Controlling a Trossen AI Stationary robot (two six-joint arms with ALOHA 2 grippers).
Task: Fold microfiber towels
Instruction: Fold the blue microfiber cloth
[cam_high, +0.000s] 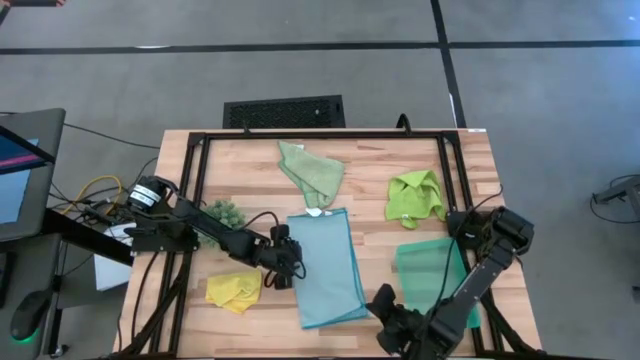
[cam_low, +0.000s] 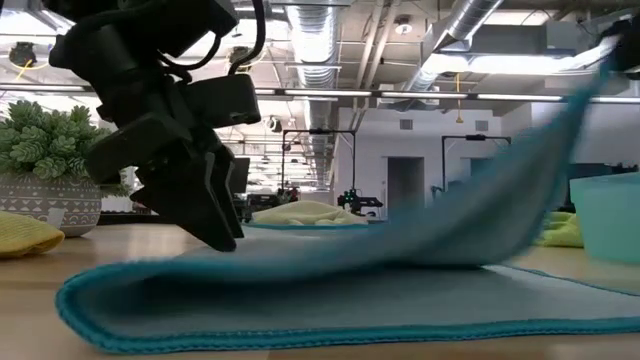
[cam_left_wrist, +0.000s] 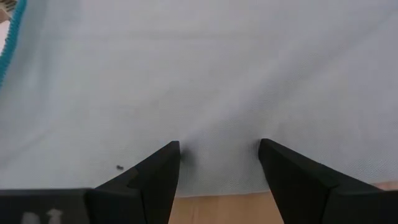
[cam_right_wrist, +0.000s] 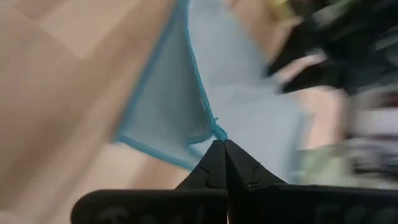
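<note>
The tabletop (cam_high: 250, 165) is pale wood in matt planks with visible grain, framed by black metal rails (cam_high: 320, 134). At the frame's centre the light blue towel (cam_high: 328, 262) is soft matt cloth with a stitched teal hem. The yellow towel (cam_high: 233, 291), lower left, looks fluffier. The teal tray (cam_high: 425, 270), lower right, is smooth plastic. Both arms are matt dark.

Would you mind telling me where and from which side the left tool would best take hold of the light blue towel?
Probably at the light blue towel's left long edge, coming in low from the left. That edge lies flat on the table right in front of the open left tool, while the right tool is shut on the near right corner and lifts it. This is a judgement.
</note>
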